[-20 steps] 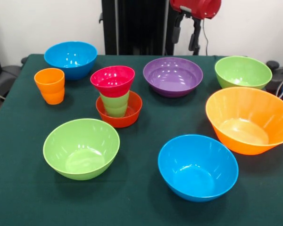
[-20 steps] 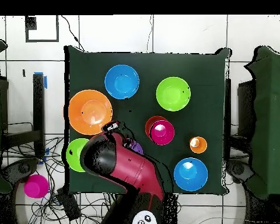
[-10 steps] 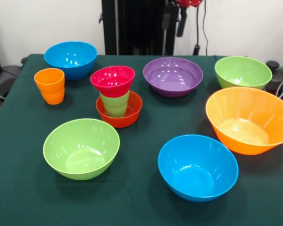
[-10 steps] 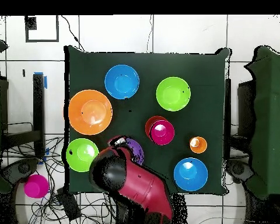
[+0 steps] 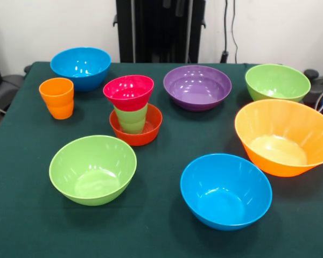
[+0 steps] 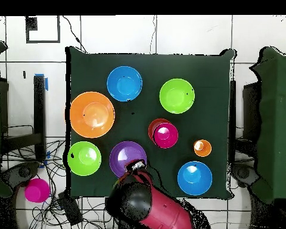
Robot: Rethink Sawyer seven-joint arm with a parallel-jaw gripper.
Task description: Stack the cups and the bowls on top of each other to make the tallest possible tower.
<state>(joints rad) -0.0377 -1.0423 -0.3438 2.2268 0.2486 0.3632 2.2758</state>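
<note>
A small tower stands mid-table: a red-orange bowl (image 5: 151,131) holds an upright light green cup (image 5: 131,121), and a pink bowl (image 5: 128,91) sits on the cup; from overhead the pink bowl (image 6: 165,135) covers it. The orange cup (image 5: 57,98) stands alone to the left. Around them lie two blue bowls (image 5: 81,65) (image 5: 226,189), a purple bowl (image 5: 197,86), two lime green bowls (image 5: 277,81) (image 5: 92,167) and a very large orange bowl (image 5: 284,135). The gripper (image 6: 136,166) shows in the overhead view, at the purple bowl's (image 6: 125,157) edge by the robot's side; only its fingertips show at the top of the front view.
The red and black arm (image 6: 139,206) bulks over the table edge nearest the base. A magenta object (image 6: 36,190) lies on the floor beside the table. The black pedestal (image 5: 159,29) stands behind the table.
The arm has drawn back toward its base. It has almost left the front view and uncovered the purple bowl in the overhead view. No cup or bowl has moved.
</note>
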